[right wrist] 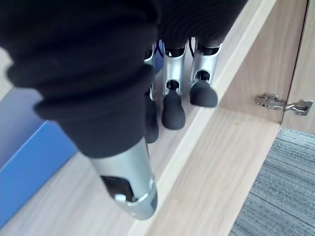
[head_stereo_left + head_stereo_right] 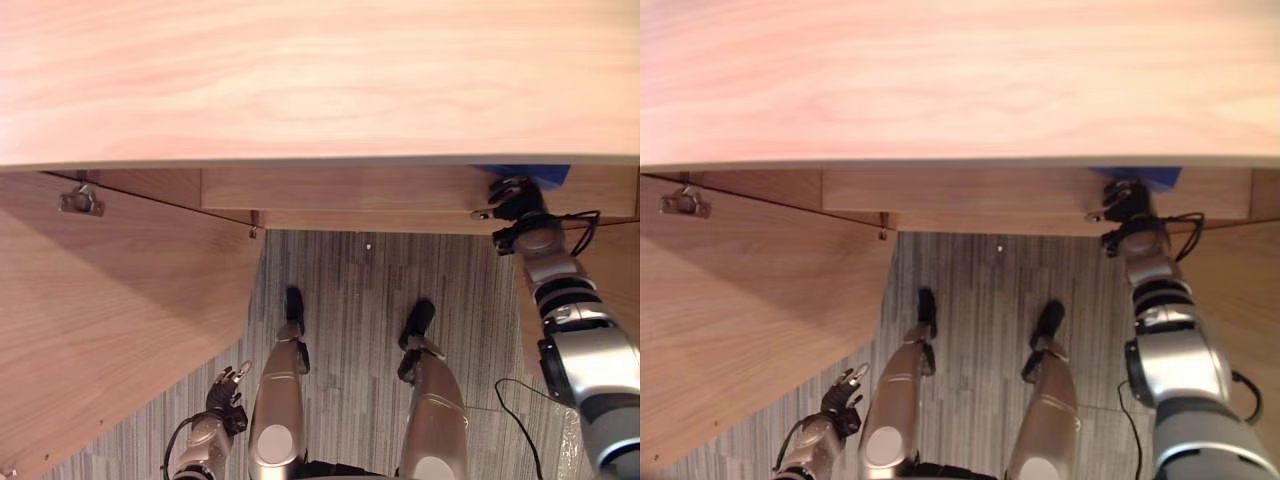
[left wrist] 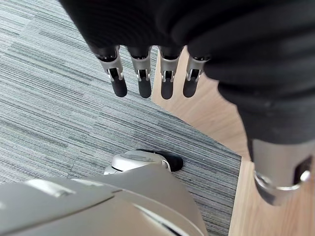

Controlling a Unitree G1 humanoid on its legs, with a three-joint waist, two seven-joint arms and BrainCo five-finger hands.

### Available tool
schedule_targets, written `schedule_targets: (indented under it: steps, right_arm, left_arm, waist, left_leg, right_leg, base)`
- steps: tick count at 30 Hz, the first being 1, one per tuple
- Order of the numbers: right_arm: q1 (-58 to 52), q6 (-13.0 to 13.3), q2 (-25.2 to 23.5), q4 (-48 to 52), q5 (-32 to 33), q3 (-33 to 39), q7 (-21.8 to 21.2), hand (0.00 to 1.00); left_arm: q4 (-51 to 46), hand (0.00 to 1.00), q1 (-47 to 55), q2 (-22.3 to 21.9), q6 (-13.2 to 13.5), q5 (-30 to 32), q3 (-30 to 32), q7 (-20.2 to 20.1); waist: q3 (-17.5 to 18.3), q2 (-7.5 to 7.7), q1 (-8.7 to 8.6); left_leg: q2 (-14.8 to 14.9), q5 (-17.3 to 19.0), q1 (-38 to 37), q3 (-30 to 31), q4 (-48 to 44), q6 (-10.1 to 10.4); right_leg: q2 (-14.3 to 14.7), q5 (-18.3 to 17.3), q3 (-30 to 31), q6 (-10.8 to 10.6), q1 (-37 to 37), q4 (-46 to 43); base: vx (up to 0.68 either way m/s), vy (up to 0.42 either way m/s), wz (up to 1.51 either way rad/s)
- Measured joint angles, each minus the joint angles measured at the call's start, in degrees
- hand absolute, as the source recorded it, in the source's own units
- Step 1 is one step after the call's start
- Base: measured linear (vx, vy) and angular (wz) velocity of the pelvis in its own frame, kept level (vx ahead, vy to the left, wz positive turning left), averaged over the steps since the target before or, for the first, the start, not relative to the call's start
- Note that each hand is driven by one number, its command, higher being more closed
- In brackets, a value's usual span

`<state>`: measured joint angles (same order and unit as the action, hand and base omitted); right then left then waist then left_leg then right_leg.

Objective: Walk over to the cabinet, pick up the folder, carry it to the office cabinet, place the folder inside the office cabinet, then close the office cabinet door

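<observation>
Right wrist view: folder point(image 1: 29, 162) seemingly on wooden shelf point(image 1: 78, 209) (carpet point(image 1: 283, 182) beyond).

Eye views share the cabinet point(image 2: 320, 80) from above; wrist views close.

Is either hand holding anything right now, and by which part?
Nothing is held. The right hand is open beside the blue folder; the left hand hangs open.

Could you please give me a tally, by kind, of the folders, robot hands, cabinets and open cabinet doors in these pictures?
Blue folder: 1
Robot hands: 2, the left hand and the right hand
Wooden cabinet: 1
Open cabinet doors: 2, the left door and the right door
Total: 6
</observation>
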<state>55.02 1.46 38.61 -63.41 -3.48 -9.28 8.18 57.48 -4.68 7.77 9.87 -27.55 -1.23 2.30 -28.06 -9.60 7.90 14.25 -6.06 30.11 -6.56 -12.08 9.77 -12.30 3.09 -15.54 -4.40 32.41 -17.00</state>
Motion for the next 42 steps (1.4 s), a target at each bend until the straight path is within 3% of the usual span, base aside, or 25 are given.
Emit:
schedule_targets:
  steps: [4, 9, 25, 31, 35, 39, 42]
  right_arm:
    - [3.27, -0.24, 4.39, -0.60, 0.06, -4.02, -1.15, 0.00]
    - [7.04, -0.28, 6.05, -1.24, 0.20, -8.53, -2.49, 0.00]
    - [9.61, -0.32, 6.98, -0.85, 0.06, -12.77, -2.75, 0.00]
    - [2.75, 0.24, 3.91, 0.89, -0.21, -9.86, -3.23, 0.00]
    - [-4.07, 0.80, -1.28, 1.22, -0.23, -5.18, -3.44, 0.00]
    - [-13.29, 0.97, -9.33, 1.74, -1.96, 0.99, -3.93, 0.00]
    - [-20.01, -0.58, -14.27, 0.59, -4.72, 4.46, -6.36, 0.00]
  left_arm:
    - [-0.14, 0.00, -1.44, 0.12, 0.08, -0.27, -0.85, -0.01]
    - [-0.19, 0.00, -1.43, 0.17, 0.08, -1.12, -0.85, -0.04]
    - [-1.91, 0.00, -1.42, 0.25, 0.06, -2.29, -2.00, -0.33]
    - [-2.92, 0.00, -1.40, 0.19, -0.38, -2.24, -2.07, -1.54]
    - [-3.60, 0.00, -1.22, 0.10, -0.91, -0.94, -1.62, -1.96]
    - [-3.96, 0.00, -0.46, -0.19, -1.70, 0.91, 1.67, -2.82]
    - [-3.87, 0.00, -0.36, -0.16, -2.77, 3.09, 3.19, -3.00]
  waist:
    - [-0.12, -1.11, 1.00]
    - [-0.10, -1.14, 1.29]
    - [-0.02, -1.29, 2.78]
    - [-0.01, -1.29, 2.28]
    - [0.02, -1.14, 1.33]
    - [0.08, 0.31, -0.92]
    - [0.19, 2.10, -2.36]
  left_leg:
    - [-0.09, -1.57, 0.79, -0.20, 2.58, 0.02]
    - [-0.14, -2.49, 0.79, -0.56, 4.19, 0.10]
    - [-0.36, -4.71, -0.88, -1.90, 7.88, 0.14]
    - [-0.17, -3.68, -3.19, -1.95, 6.35, -0.13]
    - [0.08, -1.64, -5.57, -1.68, 3.85, -0.63]
    - [0.05, -0.07, -10.42, -1.53, 2.40, -0.52]
    - [0.07, 0.67, -13.40, -0.75, 2.00, 0.13]
  right_leg:
    - [0.34, 1.09, -0.30, 0.03, 1.11, 1.63]
    - [0.43, 1.13, -0.17, 0.10, 2.05, 1.64]
    - [0.92, 2.82, 0.21, 0.47, 1.85, 3.85]
    - [1.05, 2.98, 0.22, 0.45, -1.44, 4.49]
    - [1.03, 2.55, 0.16, 0.06, -4.91, 4.26]
    - [0.53, 0.39, 0.13, -0.57, -9.81, 2.42]
    - [0.37, -1.00, -0.64, -0.82, -13.36, 1.76]
  base:
    - [0.04, 0.040, -0.01]
    - [0.05, 0.025, -0.02]
    - [0.03, 0.017, -0.02]
    - [0.02, 0.016, 0.00]
    - [0.00, 0.007, 0.01]
    - [0.02, 0.018, 0.05]
    - [0.04, 0.002, 0.15]
